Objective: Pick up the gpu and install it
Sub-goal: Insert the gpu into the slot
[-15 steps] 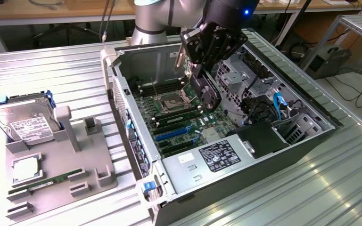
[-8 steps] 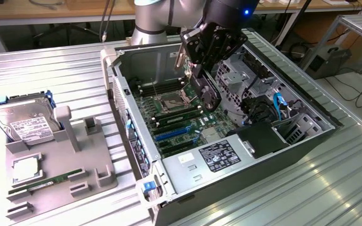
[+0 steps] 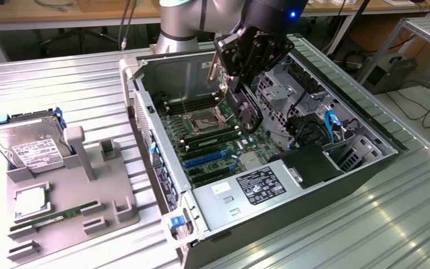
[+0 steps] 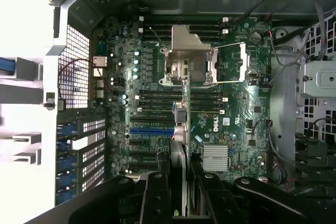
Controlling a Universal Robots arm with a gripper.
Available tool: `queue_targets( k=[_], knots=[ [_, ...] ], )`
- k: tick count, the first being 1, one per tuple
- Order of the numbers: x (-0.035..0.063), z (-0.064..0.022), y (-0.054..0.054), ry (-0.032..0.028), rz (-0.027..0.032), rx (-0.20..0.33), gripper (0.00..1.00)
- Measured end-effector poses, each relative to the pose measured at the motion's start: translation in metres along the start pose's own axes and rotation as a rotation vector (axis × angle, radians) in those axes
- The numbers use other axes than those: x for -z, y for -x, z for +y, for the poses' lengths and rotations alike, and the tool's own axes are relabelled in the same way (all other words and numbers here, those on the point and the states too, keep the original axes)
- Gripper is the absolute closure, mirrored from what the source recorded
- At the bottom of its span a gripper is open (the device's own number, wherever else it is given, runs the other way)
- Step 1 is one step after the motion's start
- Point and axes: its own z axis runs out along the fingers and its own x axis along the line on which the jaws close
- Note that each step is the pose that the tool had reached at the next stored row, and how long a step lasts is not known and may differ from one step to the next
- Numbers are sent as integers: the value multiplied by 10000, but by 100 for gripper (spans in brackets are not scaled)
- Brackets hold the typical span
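The gpu (image 3: 247,115), a thin black card with a silvery end bracket, hangs upright inside the open computer case (image 3: 157,185), above the green motherboard (image 3: 219,159). My gripper (image 3: 239,84) is shut on its upper edge. In the wrist view the gpu (image 4: 180,129) appears edge-on between my two black fingers (image 4: 157,192), above the motherboard (image 4: 236,119) and beside the blue expansion slot (image 4: 149,130). Its lower edge is clear of the board, near the processor socket (image 4: 189,59).
At the exterior view's left, a grey fixture (image 3: 88,190) holds a silver hard drive (image 3: 29,147), a green memory stick (image 3: 54,216) and a square chip (image 3: 32,200). Drive cages and cables (image 3: 327,126) crowd the case's right side. Ribbed metal table (image 3: 65,84) surrounds everything.
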Motion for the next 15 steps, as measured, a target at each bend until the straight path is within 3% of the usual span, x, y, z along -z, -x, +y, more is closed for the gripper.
queue_targets(
  k=[1, 4, 9, 15],
  knots=[
    [0, 0, 0, -3, -1, 71, 74],
    [-3, 0, 0, -44, 42, 1022, 74],
    [-16, -1, 1, -120, -54, 2346, 74],
    [-27, -2, 2, -180, -139, 3400, 74]
  ],
)
